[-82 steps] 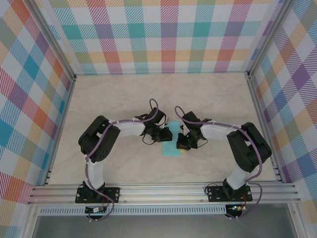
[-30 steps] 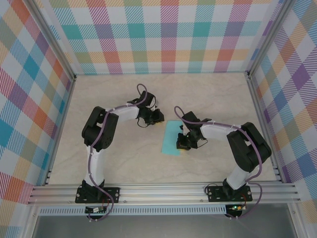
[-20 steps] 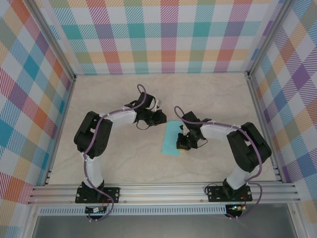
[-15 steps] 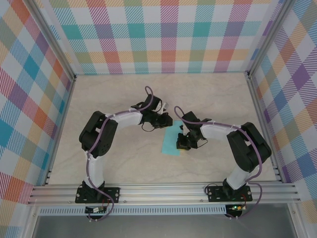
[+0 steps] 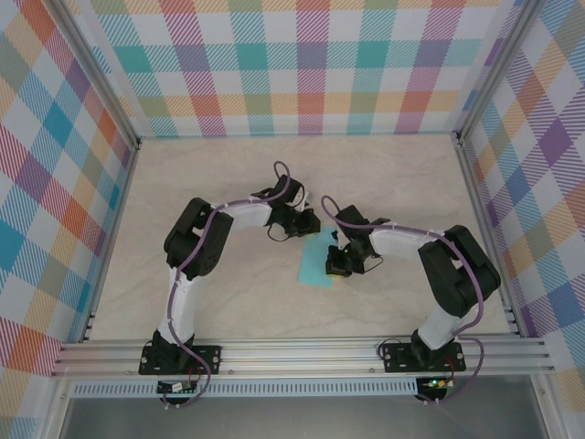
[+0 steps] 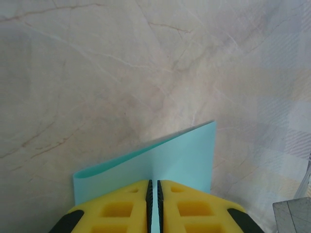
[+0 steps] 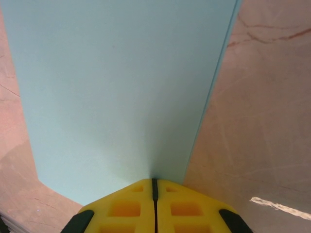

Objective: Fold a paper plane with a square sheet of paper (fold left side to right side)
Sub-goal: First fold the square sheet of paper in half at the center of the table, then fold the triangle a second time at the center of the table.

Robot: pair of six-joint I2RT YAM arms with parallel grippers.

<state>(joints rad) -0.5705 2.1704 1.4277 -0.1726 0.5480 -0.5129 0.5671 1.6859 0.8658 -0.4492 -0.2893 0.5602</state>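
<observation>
Remote desk, three feeds. My top camera hangs high above the near edge and looks steeply down, far enough back to take in the whole table (image 5: 228,174) and the plaid walls (image 5: 311,64). My left wrist camera sits just behind the left gripper (image 6: 153,187), facing along it, low over the tabletop. My right wrist camera sits the same way behind the right gripper (image 7: 154,182), closer still. All three views share the square sheet of paper (image 5: 315,267) at mid-table, and each wrist feed meets it from its own side.

Light turquoise paper (image 5: 315,265), yellow jaws, beige marbled table (image 5: 238,183), pastel plaid walls (image 5: 311,64)
</observation>
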